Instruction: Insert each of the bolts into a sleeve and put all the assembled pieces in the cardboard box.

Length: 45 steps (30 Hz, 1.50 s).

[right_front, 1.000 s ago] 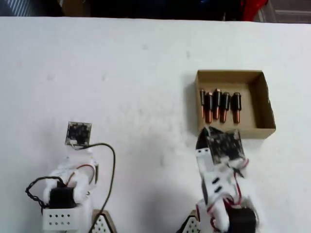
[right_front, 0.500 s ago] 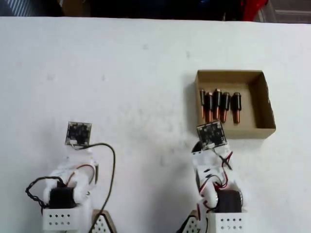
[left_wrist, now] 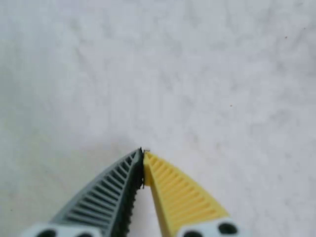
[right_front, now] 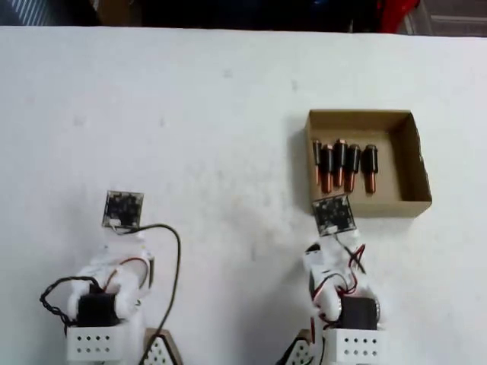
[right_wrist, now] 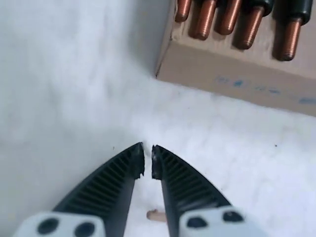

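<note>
Item one, my left gripper (left_wrist: 143,156): one grey finger (left_wrist: 106,195) and one yellow finger (left_wrist: 180,195), pressed together at the tips with nothing between them, poised over bare white table (left_wrist: 207,69). Its arm, the left arm (right_front: 103,285), sits folded near the table's front edge, well apart from the box. Item two, my right gripper (right_wrist: 148,160): two black fingers (right_wrist: 111,185) drawn almost together, only a thin slit at the tips, pinching nothing. It hangs over the table near the front wall of the cardboard box (right_wrist: 237,74), by that wall's corner and not touching it. The right arm (right_front: 338,285) stands just in front of that box in the high view. Item three, the task's goods: five assembled pieces (right_front: 342,166), each a copper bolt in a black sleeve. They lie side by side in one row inside the box, in the part nearer my left arm. The rest of the box floor is bare cardboard.
</note>
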Available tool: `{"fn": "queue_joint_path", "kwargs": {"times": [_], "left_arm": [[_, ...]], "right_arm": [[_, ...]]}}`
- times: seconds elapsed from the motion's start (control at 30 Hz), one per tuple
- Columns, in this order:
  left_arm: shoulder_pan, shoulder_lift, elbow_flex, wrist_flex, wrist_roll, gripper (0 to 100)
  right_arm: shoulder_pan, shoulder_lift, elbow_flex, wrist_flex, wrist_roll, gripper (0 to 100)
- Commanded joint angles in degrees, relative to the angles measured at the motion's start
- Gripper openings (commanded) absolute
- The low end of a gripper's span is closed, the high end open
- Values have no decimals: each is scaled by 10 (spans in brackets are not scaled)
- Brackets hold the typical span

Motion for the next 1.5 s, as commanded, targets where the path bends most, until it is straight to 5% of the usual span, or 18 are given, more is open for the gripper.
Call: {"fn": "queue_joint_path", "kwargs": {"times": [0.0, 0.1, 0.33, 1.47], "left_arm": [[0, -7, -2, 5, -2, 23], [0, -7, -2, 5, -2, 23], [0, -6, -2, 5, -2, 23], [0, -6, -2, 5, -2, 23]], "right_arm": [[1, -1, 4, 15, 2, 17], [2, -2, 4, 32, -5, 17], [1, -2, 4, 31, -209, 17], [5, -2, 4, 31, -171, 17]]}}
